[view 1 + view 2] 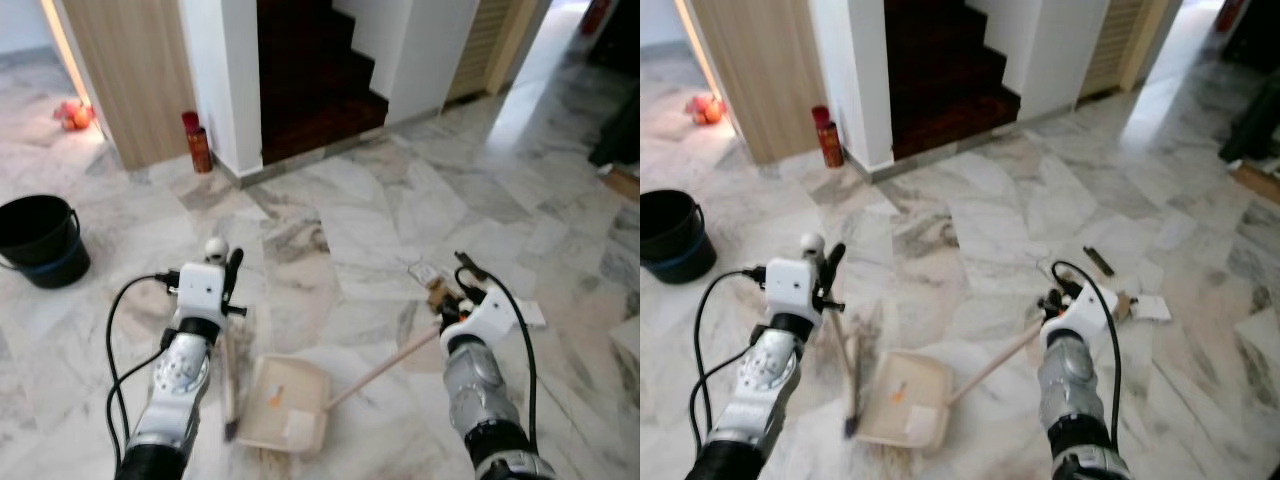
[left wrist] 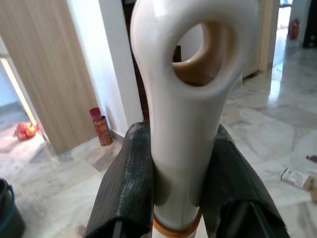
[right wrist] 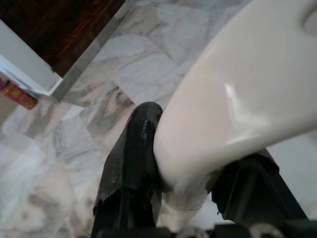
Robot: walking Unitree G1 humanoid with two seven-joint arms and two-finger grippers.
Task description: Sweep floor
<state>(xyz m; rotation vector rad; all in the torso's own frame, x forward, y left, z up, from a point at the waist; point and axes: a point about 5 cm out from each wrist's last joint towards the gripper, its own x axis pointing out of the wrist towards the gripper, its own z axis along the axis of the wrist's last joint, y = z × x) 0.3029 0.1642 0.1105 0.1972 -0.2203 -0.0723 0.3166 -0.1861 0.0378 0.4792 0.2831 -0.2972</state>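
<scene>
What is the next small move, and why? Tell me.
Probably draw the broom in the left gripper toward the dustpan, which the right gripper holds by its handle. The dustpan lies flat on the floor beside the bristles, and scraps already lie in it.

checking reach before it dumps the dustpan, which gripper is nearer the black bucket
Left. The left gripper, clamped on the white broom handle, is on the side of the black plastic bucket. The right gripper, holding the cream dustpan's handle, sits far across the marble floor.
</scene>
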